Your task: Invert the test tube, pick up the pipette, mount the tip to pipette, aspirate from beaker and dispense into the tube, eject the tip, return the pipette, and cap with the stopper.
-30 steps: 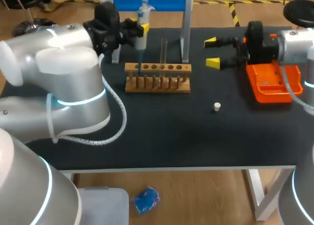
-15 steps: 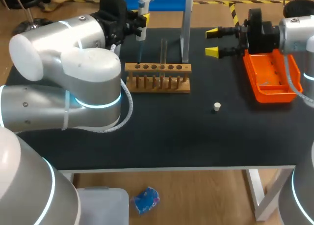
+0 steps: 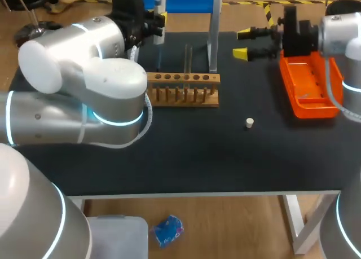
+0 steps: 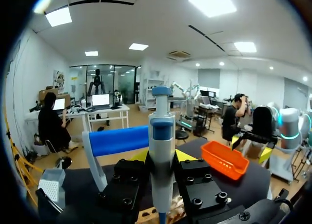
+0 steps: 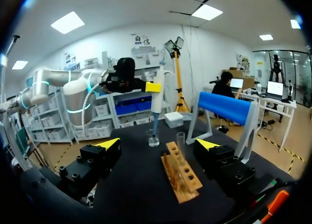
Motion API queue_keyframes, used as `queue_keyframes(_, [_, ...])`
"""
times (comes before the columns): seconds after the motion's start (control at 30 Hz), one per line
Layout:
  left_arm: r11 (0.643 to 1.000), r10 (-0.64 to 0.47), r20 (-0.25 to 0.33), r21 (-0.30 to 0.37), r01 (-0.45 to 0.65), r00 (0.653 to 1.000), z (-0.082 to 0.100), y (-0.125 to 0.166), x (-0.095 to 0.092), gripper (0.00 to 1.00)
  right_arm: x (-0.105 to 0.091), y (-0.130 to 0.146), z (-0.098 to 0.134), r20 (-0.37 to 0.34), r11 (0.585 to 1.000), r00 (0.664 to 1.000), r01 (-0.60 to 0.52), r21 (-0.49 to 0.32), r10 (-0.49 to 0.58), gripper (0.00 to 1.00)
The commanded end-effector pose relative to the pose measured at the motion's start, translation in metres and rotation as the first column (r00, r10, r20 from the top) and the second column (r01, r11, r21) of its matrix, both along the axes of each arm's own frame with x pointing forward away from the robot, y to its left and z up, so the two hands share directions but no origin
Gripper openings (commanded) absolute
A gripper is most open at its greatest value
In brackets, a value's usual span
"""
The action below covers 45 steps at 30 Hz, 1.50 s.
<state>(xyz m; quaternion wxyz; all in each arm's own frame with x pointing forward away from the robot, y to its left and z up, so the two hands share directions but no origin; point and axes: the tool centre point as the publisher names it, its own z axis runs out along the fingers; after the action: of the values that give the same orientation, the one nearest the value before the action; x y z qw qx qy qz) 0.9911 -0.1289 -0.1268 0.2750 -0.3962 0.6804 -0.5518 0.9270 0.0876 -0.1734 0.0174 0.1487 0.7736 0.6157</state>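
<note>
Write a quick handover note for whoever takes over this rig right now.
Left gripper: shut on the pipette, raised by the beaker; no tip on yet.
Right gripper: open, empty, beside the tray.
Tube upright in the rack; stopper loose on the table.
Done: tube set, pipette picked.
Left: mount tip, aspirate, dispense into tube, eject tip, return pipette, cap.
</note>
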Motion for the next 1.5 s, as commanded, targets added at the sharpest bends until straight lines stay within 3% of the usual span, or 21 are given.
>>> queue_keyframes(0.03, [0.999, 0.025, -0.051, 0.023, -0.024, 0.998, 0.003, -0.002, 0.024, 0.00, 0.020, 0.019, -0.002, -0.025, 1.000, 1.000, 0.013, -0.022, -0.014, 1.00])
queue_keyframes(0.33, [0.998, 0.062, -0.135, 0.040, -0.057, 0.989, -0.008, 0.011, 0.057, 0.00, 0.061, 0.043, -0.008, -0.047, 0.994, 0.997, 0.059, -0.087, -0.063, 1.00])
queue_keyframes(0.77, [0.984, 0.161, -0.199, 0.106, -0.142, 0.967, -0.025, 0.028, 0.097, 0.00, 0.109, 0.078, -0.017, -0.086, 0.983, 0.986, 0.130, -0.131, -0.142, 1.00])
queue_keyframes(1.2, [0.973, 0.222, -0.210, 0.110, -0.203, 0.952, -0.034, 0.038, 0.118, 0.00, 0.145, 0.096, -0.030, -0.094, 0.973, 0.979, 0.162, -0.167, -0.179, 1.00])
queue_keyframes(1.5, [0.957, 0.280, -0.212, 0.134, -0.256, 0.936, -0.035, 0.044, 0.131, 0.00, 0.158, 0.097, -0.036, -0.111, 0.966, 0.972, 0.184, -0.180, -0.206, 1.00])
